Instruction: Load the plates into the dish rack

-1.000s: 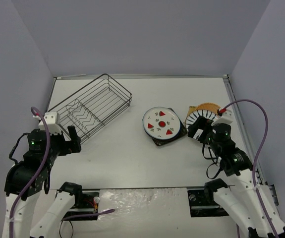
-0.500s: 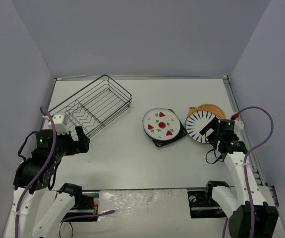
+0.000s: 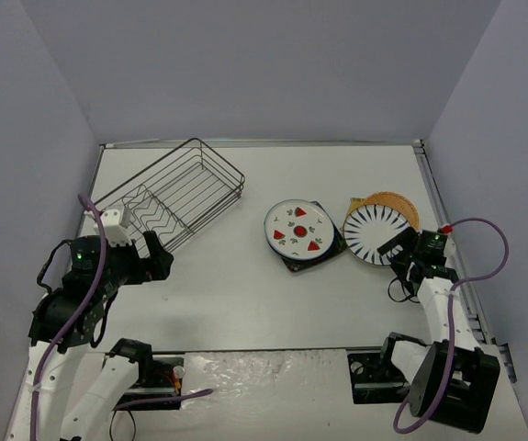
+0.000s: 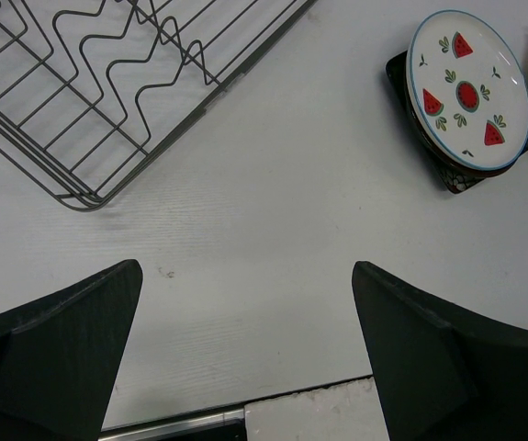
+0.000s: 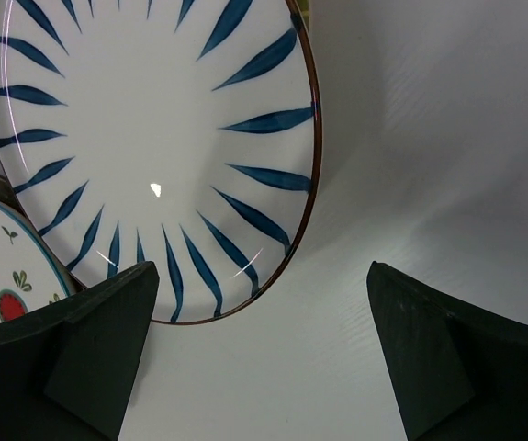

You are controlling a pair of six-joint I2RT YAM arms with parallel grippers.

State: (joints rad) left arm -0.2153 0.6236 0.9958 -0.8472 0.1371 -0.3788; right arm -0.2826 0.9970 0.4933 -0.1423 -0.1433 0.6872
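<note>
The dish rack (image 3: 168,197) (image 4: 98,83) of thin dark wire lies at the back left with nothing in it. A white plate with red fruit motifs (image 3: 298,227) (image 4: 470,85) rests on a dark square plate (image 3: 317,255) (image 4: 447,171) mid-table. To their right, a white plate with dark radial stripes (image 3: 372,232) (image 5: 144,138) overlaps an orange-tan plate (image 3: 392,198). My right gripper (image 3: 394,250) (image 5: 264,312) hovers open at the striped plate's near-right rim, holding nothing. My left gripper (image 3: 149,261) (image 4: 245,303) is open over bare table just in front of the rack.
The table's near edge, with a metal strip (image 4: 172,424), shows just under my left gripper. A raised rail (image 3: 447,230) runs along the table's right side, close to my right arm. Grey walls close in the left, back and right.
My right arm has dropped low and swung right, uncovering the striped plate and ending at its near-right rim. The left gripper has drifted slightly right and down.
</note>
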